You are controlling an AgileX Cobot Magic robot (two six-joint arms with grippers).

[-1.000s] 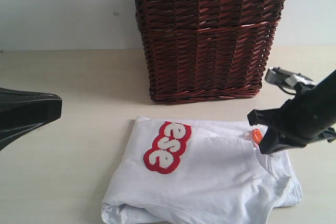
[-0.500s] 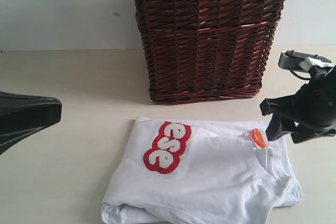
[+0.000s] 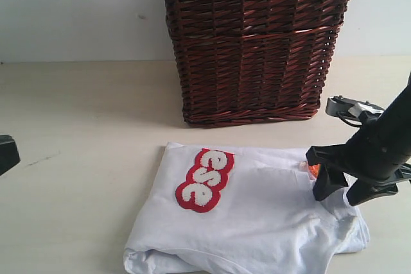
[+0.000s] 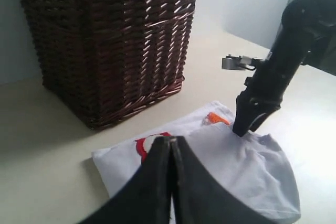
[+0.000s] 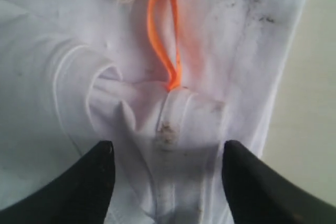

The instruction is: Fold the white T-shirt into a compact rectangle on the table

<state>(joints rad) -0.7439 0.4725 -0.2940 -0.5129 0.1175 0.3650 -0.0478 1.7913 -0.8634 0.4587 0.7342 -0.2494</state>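
The white T-shirt [image 3: 257, 222] lies folded on the table [image 3: 83, 158], its red-outlined letters [image 3: 205, 179] facing up and its orange tag [image 3: 313, 170] at the right edge. My right gripper [image 3: 339, 190] is open and pressed down on the shirt's right end beside the tag. In the right wrist view its fingers [image 5: 94, 182] straddle the collar seam [image 5: 169, 124], just below the orange tag [image 5: 167, 35]. My left gripper [image 4: 172, 141] is shut and empty, hovering off the shirt's left side. Only a dark corner of the left arm [image 3: 5, 152] shows in the exterior view.
A tall dark brown wicker basket [image 3: 253, 43] with a cream lace rim stands just behind the shirt, against the pale wall. Bare table [image 3: 77, 107] stretches to the left of the shirt, and a narrower strip runs to the right of the basket.
My right gripper opened and dropped onto the shirt's right end near the tag. The left arm drew back to the left, almost out of the exterior view.
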